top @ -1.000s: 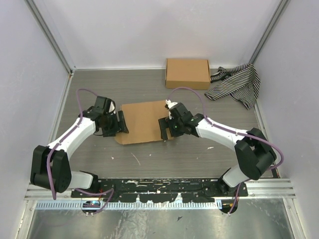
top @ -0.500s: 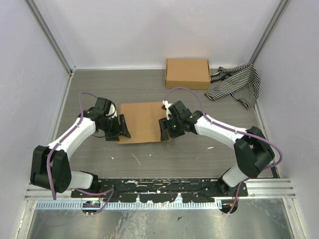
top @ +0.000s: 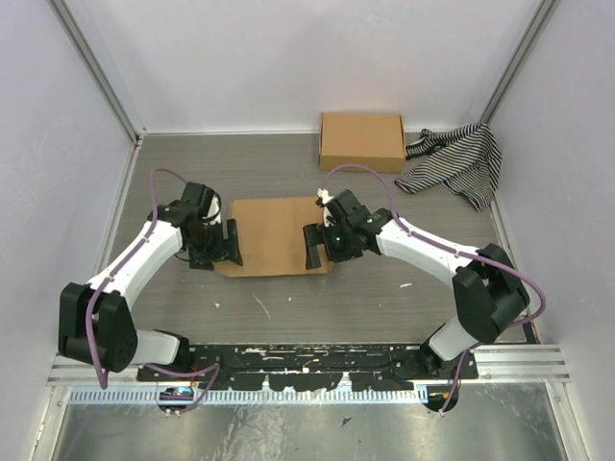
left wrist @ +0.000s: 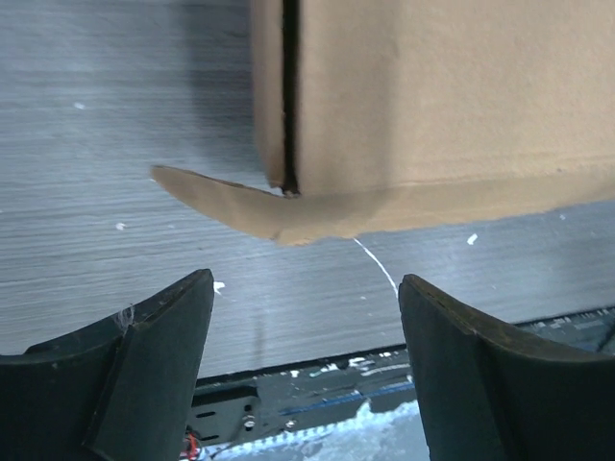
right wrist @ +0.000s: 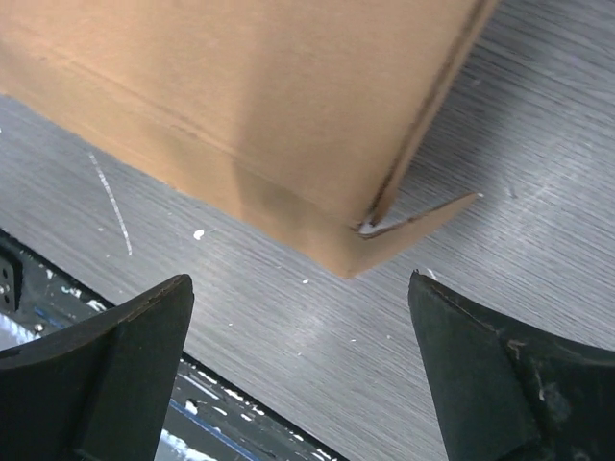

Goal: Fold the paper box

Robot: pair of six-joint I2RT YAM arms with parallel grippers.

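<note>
Grey table [top: 288, 307]: box [top: 274, 235] is laid mid-table, with a tab seen poking out at each near corner. Left gripper [top: 229, 242] is set at its left edge, right gripper [top: 313, 246] at its right edge. Both are spread wide, nothing clamped.

- A grey wood-grain table [top: 288, 307], flecked with white, carries three things.
- The brown paper box [top: 274, 235] lies flat on it.
- A closed cardboard box [top: 362, 141] sits beyond the paper box, to its right.
- A striped cloth [top: 456, 163] lies crumpled farther right of the paper box.
</note>
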